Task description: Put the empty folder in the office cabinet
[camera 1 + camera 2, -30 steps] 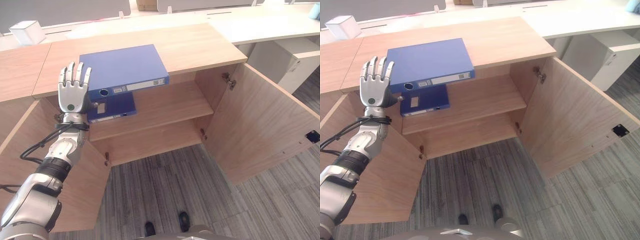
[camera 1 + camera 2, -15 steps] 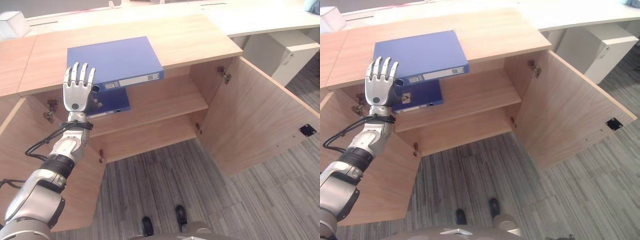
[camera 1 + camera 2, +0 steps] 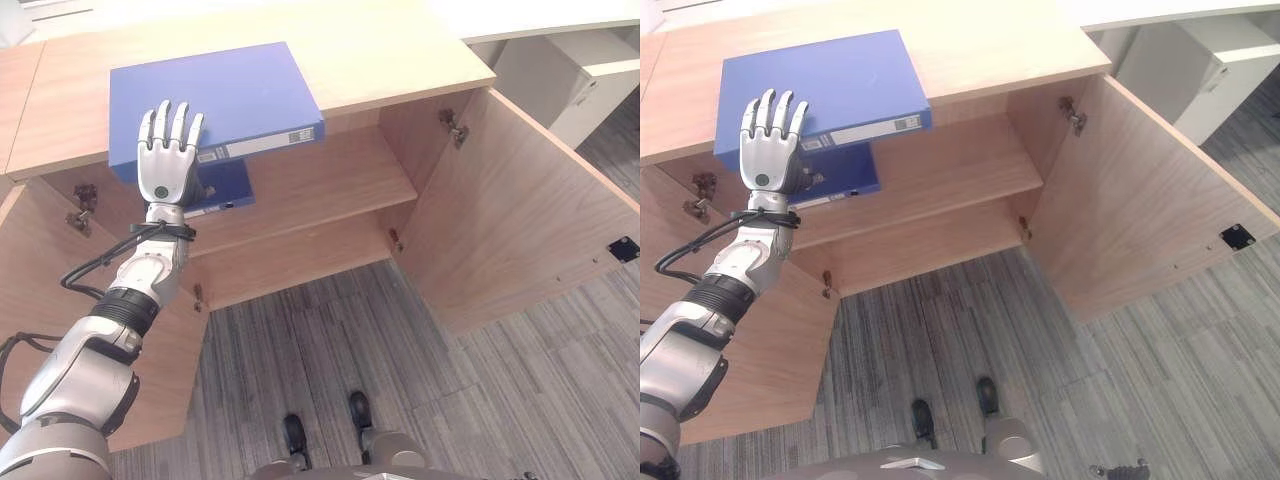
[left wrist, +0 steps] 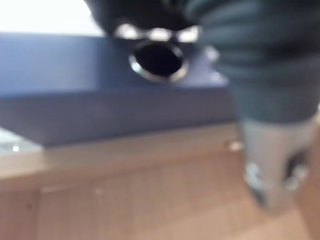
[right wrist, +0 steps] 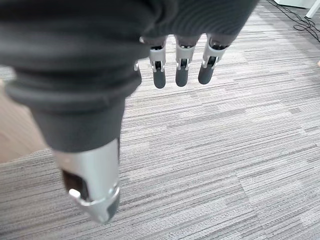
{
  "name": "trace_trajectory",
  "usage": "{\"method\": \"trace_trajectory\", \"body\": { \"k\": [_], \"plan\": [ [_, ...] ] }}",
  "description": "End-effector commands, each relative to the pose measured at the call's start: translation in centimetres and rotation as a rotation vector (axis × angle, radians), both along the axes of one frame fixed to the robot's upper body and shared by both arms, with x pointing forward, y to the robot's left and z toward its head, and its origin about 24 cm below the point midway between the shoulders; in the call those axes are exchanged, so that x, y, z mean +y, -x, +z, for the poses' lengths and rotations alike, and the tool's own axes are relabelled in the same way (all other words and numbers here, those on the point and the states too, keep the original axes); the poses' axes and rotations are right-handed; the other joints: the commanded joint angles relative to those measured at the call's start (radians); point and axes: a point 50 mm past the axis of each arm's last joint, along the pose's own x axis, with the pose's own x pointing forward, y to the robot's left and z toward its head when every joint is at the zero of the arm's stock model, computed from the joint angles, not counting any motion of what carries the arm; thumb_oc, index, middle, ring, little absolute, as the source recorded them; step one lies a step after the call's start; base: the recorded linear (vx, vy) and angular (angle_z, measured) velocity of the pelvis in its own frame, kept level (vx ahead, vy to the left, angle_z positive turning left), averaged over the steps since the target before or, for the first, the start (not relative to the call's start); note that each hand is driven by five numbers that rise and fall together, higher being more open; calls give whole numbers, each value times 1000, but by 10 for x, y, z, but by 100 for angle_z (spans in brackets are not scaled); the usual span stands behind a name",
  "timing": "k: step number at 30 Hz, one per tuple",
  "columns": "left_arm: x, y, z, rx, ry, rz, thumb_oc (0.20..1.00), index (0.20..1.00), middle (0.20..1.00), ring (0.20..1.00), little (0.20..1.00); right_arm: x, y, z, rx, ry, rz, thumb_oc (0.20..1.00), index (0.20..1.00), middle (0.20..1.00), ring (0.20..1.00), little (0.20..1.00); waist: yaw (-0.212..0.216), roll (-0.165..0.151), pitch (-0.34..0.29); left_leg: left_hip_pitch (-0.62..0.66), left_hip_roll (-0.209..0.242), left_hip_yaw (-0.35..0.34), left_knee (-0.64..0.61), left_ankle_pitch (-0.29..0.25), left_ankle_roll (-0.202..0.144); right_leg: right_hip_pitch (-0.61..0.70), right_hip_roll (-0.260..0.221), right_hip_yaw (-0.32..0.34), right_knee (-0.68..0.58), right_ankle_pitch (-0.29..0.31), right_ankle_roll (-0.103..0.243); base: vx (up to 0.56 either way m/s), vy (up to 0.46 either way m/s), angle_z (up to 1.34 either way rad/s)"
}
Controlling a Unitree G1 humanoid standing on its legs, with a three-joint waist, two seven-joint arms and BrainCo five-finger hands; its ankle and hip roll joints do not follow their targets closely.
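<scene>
While my right hand (image 5: 180,65) hangs over the grey striped carpet (image 5: 240,165) with its fingers loose and apart, holding nothing, the work is on my left side. Nearest to me, the carpet runs up to the foot of a wooden cabinet (image 3: 330,215) whose two doors stand swung wide: the left door (image 3: 40,300) beside my left arm, the right door (image 3: 520,230) angled out toward me with a small dark fitting near its outer edge.

My left hand (image 3: 168,165) is raised in front of the cabinet's left part, fingers straight and spread, pointing up. It sits at the front edge of the upper folder (image 3: 215,100), a blue binder lying flat on the cabinet top (image 3: 390,60) with its spine facing me and jutting a little past the top's front edge. My fingertips overlap the binder's top cover; whether they press it or just hover in front I cannot tell. In my left wrist view the spine's round metal-ringed hole (image 4: 158,60) shows close up, though blurred.

Just below, a second blue folder (image 3: 222,192) lies on the left end of the inner shelf (image 3: 330,185), partly behind my hand. Farther back, the wooden top continues, and a white desk (image 3: 560,15) stands beyond the cabinet's right end.
</scene>
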Motion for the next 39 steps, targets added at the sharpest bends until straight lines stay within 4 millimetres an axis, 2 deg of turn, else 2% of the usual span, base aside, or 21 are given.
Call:
{"method": "trace_trajectory", "body": {
  "k": [1,11,12,13,21,26,30,31,32,34,35,36,37,39],
  "plan": [
    [11,-11,49,-136,-11,40,1000,1000,1000,1000,1000,-20,-9,8,-25,70,-18,1000,1000,1000,1000,1000,-17,4,-22,-31,53,2,-8,-97,-48,-29,-36,-31,-3,-32,90,-53,12,-6],
    [18,-12,69,-165,-55,55,1000,1000,1000,1000,1000,-24,-11,9,-41,74,-48,1000,1000,1000,1000,1000,-21,2,-14,-73,46,1,-8,-81,-45,-70,-44,-29,-3,-14,91,-20,9,-2],
    [19,-12,73,-169,-67,53,558,558,558,558,558,-25,-13,10,-49,75,-53,1000,1000,1000,1000,1000,-22,2,-9,-82,45,1,-8,-79,-45,-80,-46,-30,-3,-9,92,-45,22,0],
    [20,-12,74,-169,-67,53,200,200,200,200,200,-25,-13,10,-49,75,-53,1000,1000,1000,1000,1000,-22,2,-10,-84,44,0,-8,-78,-44,-81,-46,-30,-3,-9,92,-46,24,0],
    [25,-9,73,-162,-60,57,200,200,200,200,200,-24,-19,11,-83,67,-88,1000,1000,1000,1000,1000,-17,-1,-2,-93,41,-4,-8,-73,-44,-88,-51,-33,-3,-3,94,-17,11,0],
    [20,-7,69,-160,-45,27,200,200,200,200,200,-21,-22,10,-107,51,-112,1000,1000,1000,1000,1000,-9,-4,-2,-63,39,-6,-8,-78,-45,-58,-51,-37,-3,-12,94,0,0,0],
    [15,-2,62,-175,33,-14,200,200,200,200,200,-16,-23,9,-127,32,-141,1000,1000,1000,1000,1000,0,-10,-13,-24,37,-9,-8,-90,-43,-19,-51,-40,-3,-24,93,40,-1,5],
    [5,10,54,-232,198,-94,200,200,200,200,200,-11,-26,8,-161,11,-192,1000,1000,1000,1000,1000,12,-16,-34,23,36,-13,-8,-103,-41,32,-52,-44,-3,-39,90,69,-3,4],
    [6,12,53,-230,201,-91,200,200,200,200,200,-12,-26,8,-159,14,-189,1000,1000,1000,1000,1000,10,-14,-33,28,36,-13,-8,-105,-41,37,-51,-44,-3,-40,90,96,2,4],
    [-1,23,49,-271,326,-158,200,200,200,200,200,-8,-33,9,-209,-8,-235,1000,1000,1000,1000,1000,17,-13,-45,69,36,-15,-8,-118,-39,76,-51,-45,-3,-53,87,58,12,6],
    [-6,28,49,-298,393,-208,200,200,200,200,200,-6,-45,11,-281,-35,-278,1000,1000,1000,1000,1000,21,-12,-54,90,36,-17,-8,-129,-38,96,-49,-44,-3,-62,87,81,22,8],
    [-12,39,48,-331,533,-286,200,200,200,200,200,-1,-61,15,-374,-88,-335,1000,1000,1000,1000,1000,27,-11,-71,112,35,-18,-8,-130,-35,118,-48,-41,-3,-63,83,75,20,2],
    [-11,40,47,-330,536,-285,200,200,200,200,200,-2,-60,15,-373,-86,-335,1000,1000,1000,1000,1000,26,-10,-70,116,35,-17,-8,-131,-35,121,-47,-40,-3,-64,83,35,14,2],
    [-19,46,49,-341,650,-370,200,200,200,200,200,2,-82,22,-469,-128,-341,1000,1000,1000,1000,1000,34,-9,-88,145,34,-20,-8,-138,-34,149,-48,-40,-3,-69,78,17,5,2]
  ]
}}
